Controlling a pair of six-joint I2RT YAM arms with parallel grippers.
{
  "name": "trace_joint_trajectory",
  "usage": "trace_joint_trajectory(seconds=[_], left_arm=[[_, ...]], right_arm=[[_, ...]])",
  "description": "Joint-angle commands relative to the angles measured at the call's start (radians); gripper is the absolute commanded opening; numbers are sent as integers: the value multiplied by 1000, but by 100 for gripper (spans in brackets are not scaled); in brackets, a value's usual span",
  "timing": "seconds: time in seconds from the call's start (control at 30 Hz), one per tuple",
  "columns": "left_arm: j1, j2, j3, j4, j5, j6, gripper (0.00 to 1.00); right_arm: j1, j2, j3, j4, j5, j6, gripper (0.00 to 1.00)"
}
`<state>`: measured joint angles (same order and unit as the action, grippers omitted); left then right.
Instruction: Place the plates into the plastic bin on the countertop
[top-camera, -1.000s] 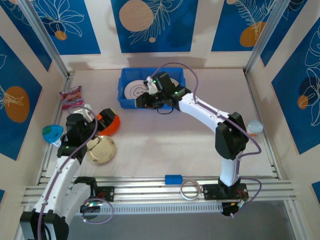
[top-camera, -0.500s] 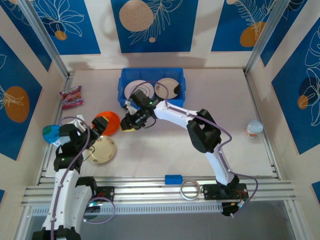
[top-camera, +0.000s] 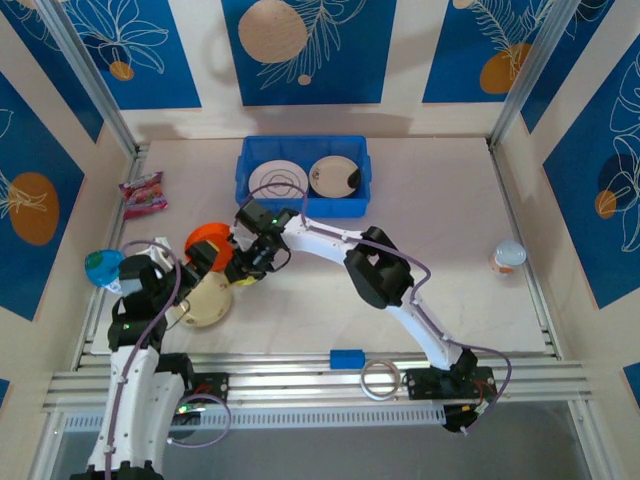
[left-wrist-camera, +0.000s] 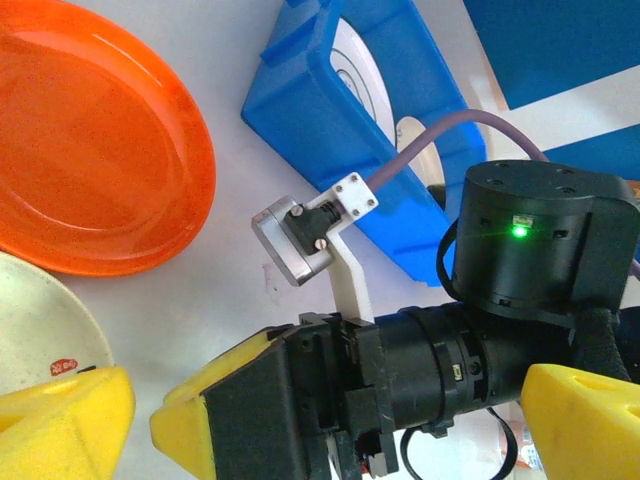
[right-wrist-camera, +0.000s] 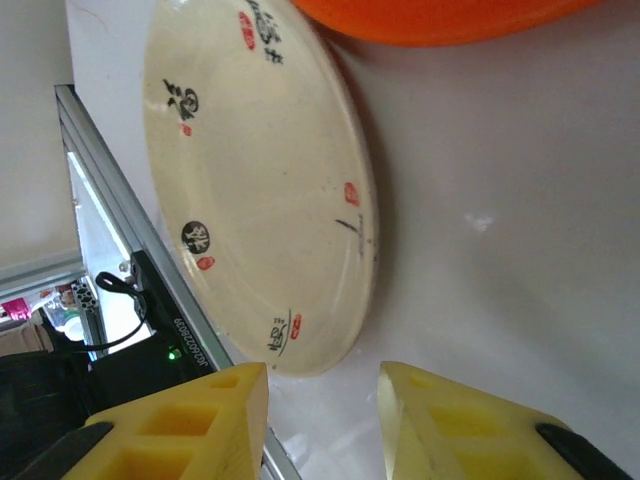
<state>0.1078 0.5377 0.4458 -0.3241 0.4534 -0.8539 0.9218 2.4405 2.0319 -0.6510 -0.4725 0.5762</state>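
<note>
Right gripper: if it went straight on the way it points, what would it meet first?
Probably the rim of the cream plate, just ahead of the right gripper; the orange plate lies beyond. Depth is unclear.

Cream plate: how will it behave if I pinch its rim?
The cream plate looks rigid and glossy: probably stiff, but slippery in a pinch. It lies flat with a low rim, so a nudge from the right gripper would likely slide it, perhaps against the orange plate beside it.
</note>
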Motion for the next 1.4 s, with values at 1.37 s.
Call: trace_joint_trajectory(seconds=[1.37], left_arm=[[17, -33, -113, 26, 45, 18, 98]], right_arm=[[35, 237, 322, -176, -66, -10, 26]])
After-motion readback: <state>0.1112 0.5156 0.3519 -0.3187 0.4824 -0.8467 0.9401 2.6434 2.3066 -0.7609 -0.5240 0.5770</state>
